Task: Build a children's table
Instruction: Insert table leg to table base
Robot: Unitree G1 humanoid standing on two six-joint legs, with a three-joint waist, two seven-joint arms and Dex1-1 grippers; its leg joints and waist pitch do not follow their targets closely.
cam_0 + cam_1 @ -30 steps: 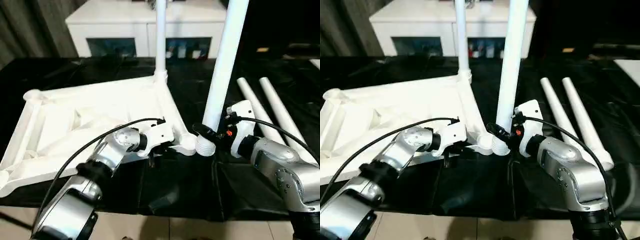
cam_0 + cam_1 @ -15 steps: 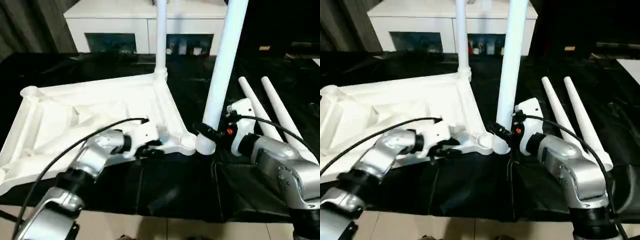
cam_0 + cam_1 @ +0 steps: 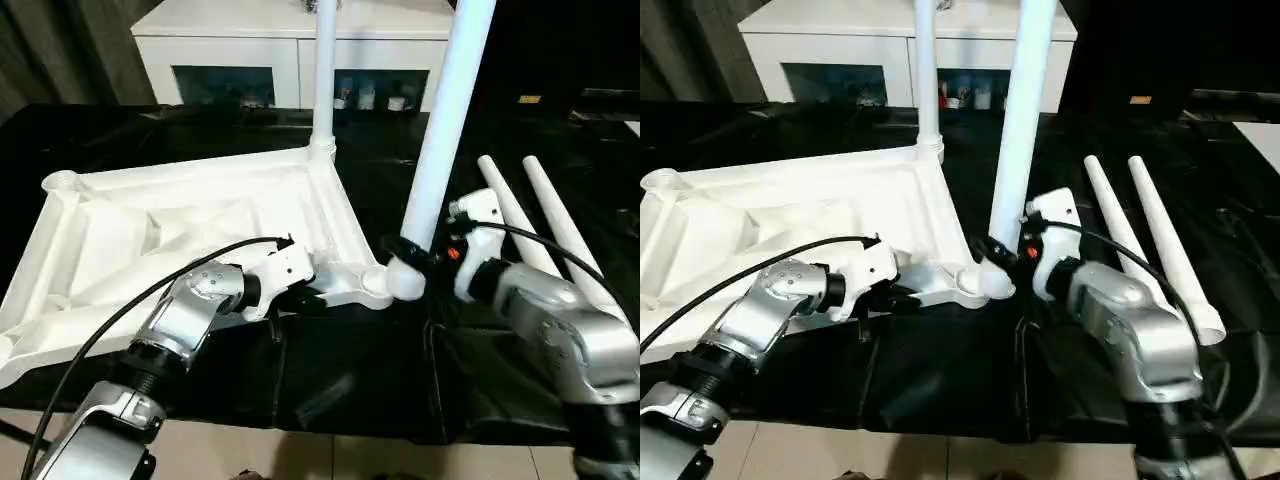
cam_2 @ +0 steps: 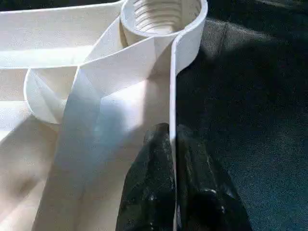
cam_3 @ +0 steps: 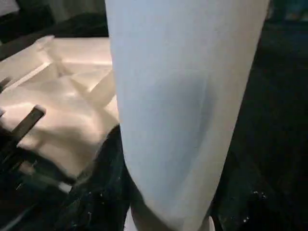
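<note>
The white tabletop (image 3: 190, 220) lies ribbed side up on the black cloth. One leg (image 3: 322, 70) stands upright in its far corner socket. My left gripper (image 4: 172, 132) is shut on the thin near rim, just short of the near right corner socket (image 3: 375, 283). My right gripper (image 3: 405, 255) is shut on a second leg (image 3: 450, 110) low on its shaft. That leg leans slightly, and its lower end (image 3: 405, 280) sits right beside the socket, not in it. In the right wrist view the held leg (image 5: 183, 110) stands close in front.
Two loose legs (image 3: 505, 215) (image 3: 560, 220) lie side by side on the cloth to the right. A white cabinet with dark glass doors (image 3: 250, 40) stands behind the table. The cloth's front edge (image 3: 350, 425) runs just below my forearms, with floor beyond.
My left gripper's fingers have closed on the near rim. The held leg's lower end has shifted a little toward the corner socket. The head camera has tilted slightly.
</note>
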